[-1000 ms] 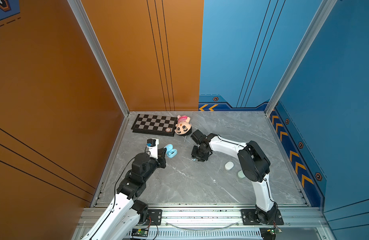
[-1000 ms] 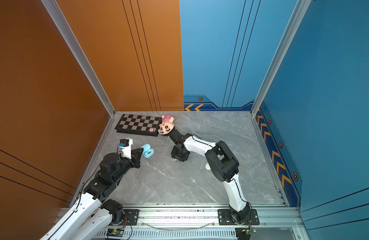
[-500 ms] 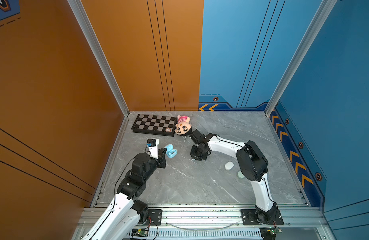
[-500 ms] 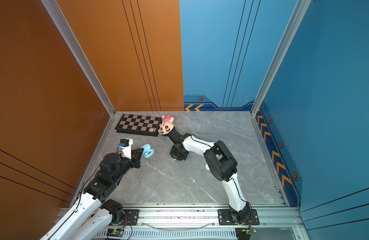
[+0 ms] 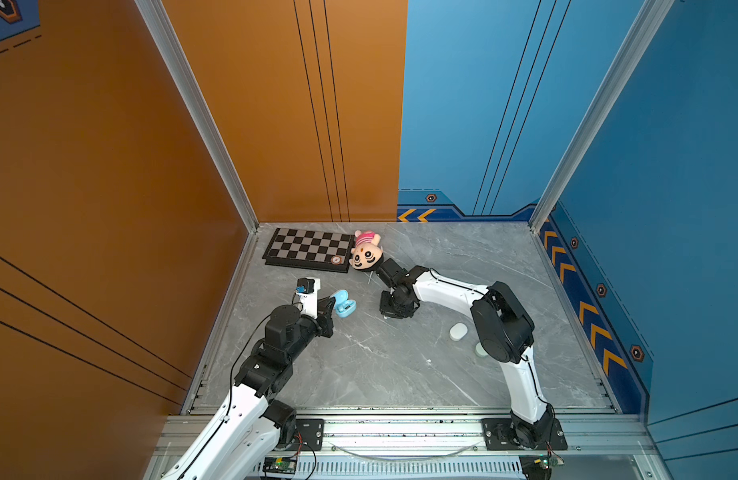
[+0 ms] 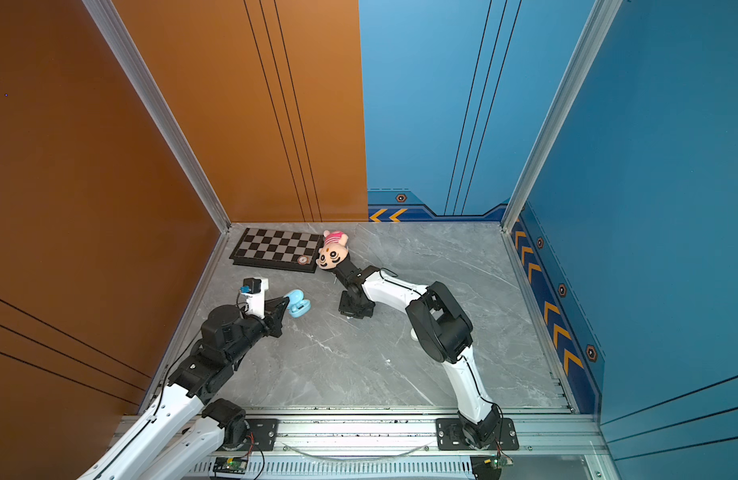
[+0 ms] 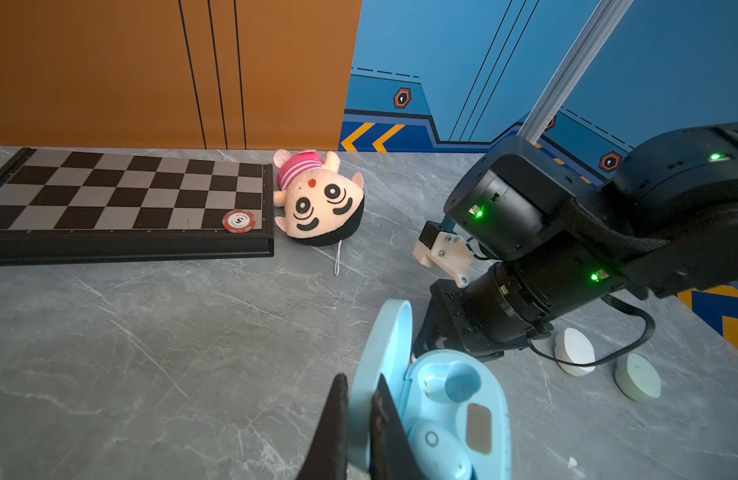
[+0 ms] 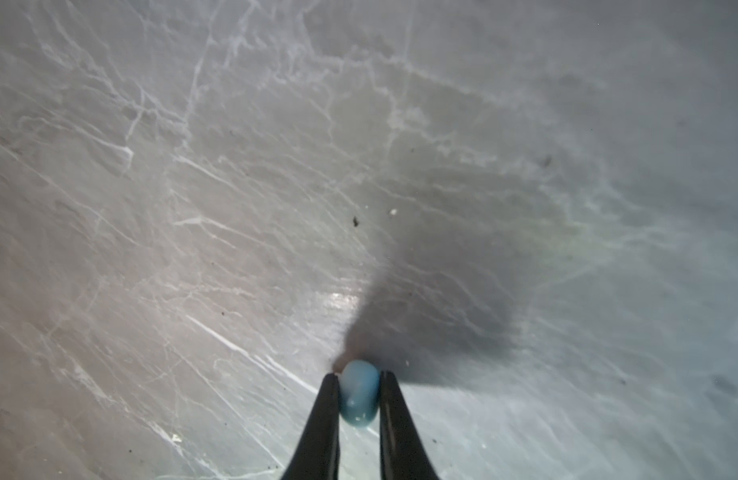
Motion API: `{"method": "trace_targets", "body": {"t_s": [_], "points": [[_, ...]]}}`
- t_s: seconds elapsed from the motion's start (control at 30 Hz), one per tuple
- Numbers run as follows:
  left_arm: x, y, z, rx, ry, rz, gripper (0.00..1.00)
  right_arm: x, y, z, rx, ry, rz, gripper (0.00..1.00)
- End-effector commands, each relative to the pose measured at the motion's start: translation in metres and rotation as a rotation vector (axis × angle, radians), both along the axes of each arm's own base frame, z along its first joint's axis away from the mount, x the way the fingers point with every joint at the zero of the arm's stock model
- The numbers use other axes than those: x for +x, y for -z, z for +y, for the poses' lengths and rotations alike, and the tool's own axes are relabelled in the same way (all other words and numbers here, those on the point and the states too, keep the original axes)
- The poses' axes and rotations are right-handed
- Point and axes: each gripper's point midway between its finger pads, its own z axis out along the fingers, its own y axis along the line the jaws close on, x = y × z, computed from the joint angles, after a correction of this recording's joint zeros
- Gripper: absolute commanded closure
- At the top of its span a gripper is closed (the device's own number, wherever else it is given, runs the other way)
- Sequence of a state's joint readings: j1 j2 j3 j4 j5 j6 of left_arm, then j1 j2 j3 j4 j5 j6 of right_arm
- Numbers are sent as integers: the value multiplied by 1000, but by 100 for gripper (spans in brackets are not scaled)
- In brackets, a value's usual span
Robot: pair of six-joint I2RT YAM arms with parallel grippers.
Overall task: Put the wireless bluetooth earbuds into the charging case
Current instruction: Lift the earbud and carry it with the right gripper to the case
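The pale blue charging case (image 7: 454,399) is held open in the air above the grey table, seen in both top views (image 5: 345,305) (image 6: 297,303). My left gripper (image 7: 359,382) is shut on its raised lid. One pale blue earbud (image 7: 436,444) sits in a socket of the case; the other socket (image 7: 463,380) is empty. To the right of the case, my right gripper (image 8: 359,376) points down at the table (image 5: 394,313) and is shut on a second pale blue earbud (image 8: 359,395), low over the table surface. In both top views this earbud is hidden under the right wrist.
A chessboard (image 5: 307,249) with a red chip (image 5: 336,259) lies at the back left, a plush doll head (image 5: 366,253) beside it. A shut white case (image 5: 459,331) and a pale mint case (image 5: 480,349) lie by the right arm's elbow.
The right gripper's fingers have closed on the pale blue earbud, and its wrist has shifted slightly left. The left gripper and the case have shifted slightly right.
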State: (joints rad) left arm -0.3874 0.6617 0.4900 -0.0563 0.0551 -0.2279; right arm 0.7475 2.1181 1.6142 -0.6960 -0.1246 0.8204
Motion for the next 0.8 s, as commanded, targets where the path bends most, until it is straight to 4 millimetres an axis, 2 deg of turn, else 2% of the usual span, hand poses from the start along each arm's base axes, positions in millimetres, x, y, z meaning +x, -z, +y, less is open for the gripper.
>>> {"method": "trace_targets", "body": {"t_s": [0.0,0.27,0.47,0.6,0.77], "points": [[0,-14,-16,13,88,-44,100,-3,-55,-18,-40,-115,-126,90],[5,-19,-62,107,252,-132,100,-38,-115,-49,-8,-326,-248,90],[8,-30,-98,192,338,-206,100,-64,-171,-64,41,-455,-410,89],[10,-38,-115,181,380,-223,100,-80,-190,-62,101,-512,-451,89],[9,-47,-132,168,430,-233,100,-87,-196,-57,126,-529,-464,88]]}}
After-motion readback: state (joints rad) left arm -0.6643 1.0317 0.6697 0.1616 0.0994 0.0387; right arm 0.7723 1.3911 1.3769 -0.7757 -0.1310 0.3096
